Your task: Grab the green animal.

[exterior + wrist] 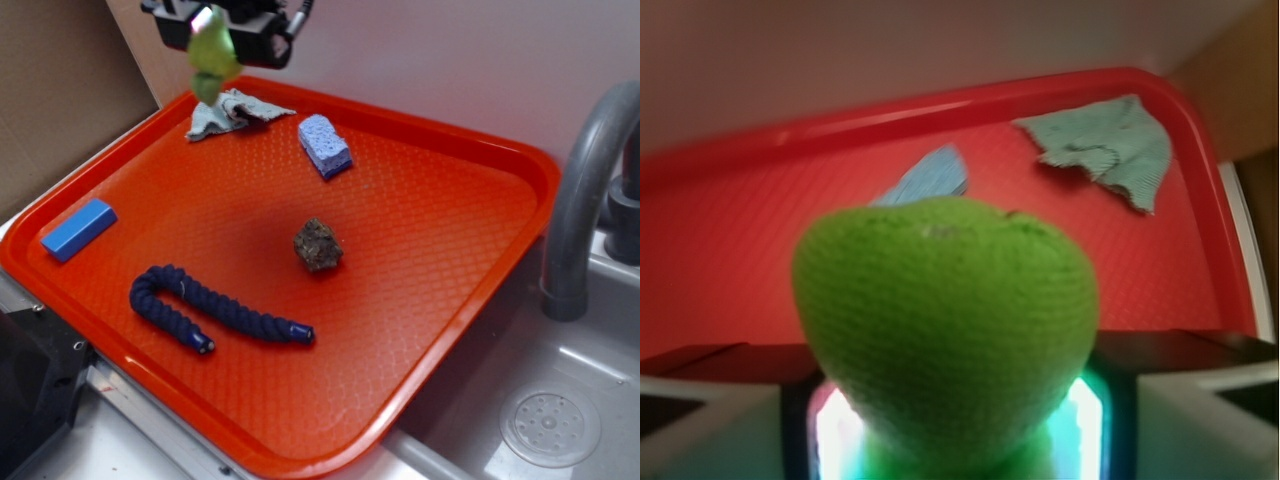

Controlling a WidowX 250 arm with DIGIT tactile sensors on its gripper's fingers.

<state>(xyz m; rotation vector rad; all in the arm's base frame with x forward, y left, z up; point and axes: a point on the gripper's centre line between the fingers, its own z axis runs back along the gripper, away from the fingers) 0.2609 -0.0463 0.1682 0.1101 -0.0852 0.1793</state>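
A grey sink (560,400) with its round drain is sitting nearest me on the right, its curved faucet (585,180) rising beside the tray (420,380), a wide orange-red plastic one with a pebbled surface. Nearest on it, a twisted navy rope (205,310) is lying in a hook shape. Past that a rough brown rock (318,245) is sitting mid-tray, and a smooth blue block (78,229) is resting by the left rim. Farther back, a porous blue sponge (325,145) is lying near a crumpled grey-green rag (225,112). Above the rag, the black gripper (215,30) is hanging in the air, clenched on the green animal (212,55), a fuzzy knitted lump dangling clear of the tray; the wrist view is filling with its rounded body (945,330).
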